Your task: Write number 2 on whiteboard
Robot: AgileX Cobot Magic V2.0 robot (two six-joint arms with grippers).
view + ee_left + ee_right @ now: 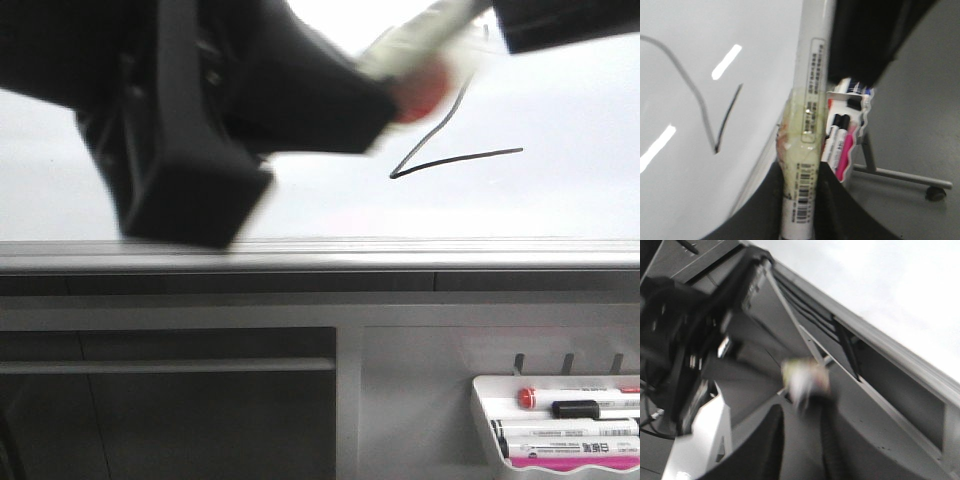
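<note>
The number 2 (455, 140) was drawn on the whiteboard (580, 100); a marker (807, 125) was clamped in the left gripper (800, 200), while the right jaws could not be told.

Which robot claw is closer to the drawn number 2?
The left claw. It holds a marker right by the number 2 on the whiteboard. The right claw points at the stand below the board.

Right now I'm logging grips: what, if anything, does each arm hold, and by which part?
The left tool grips the white marker by its barcoded rear barrel. The right tool appears to hold the marker's other end, though its view is blurred.
</note>
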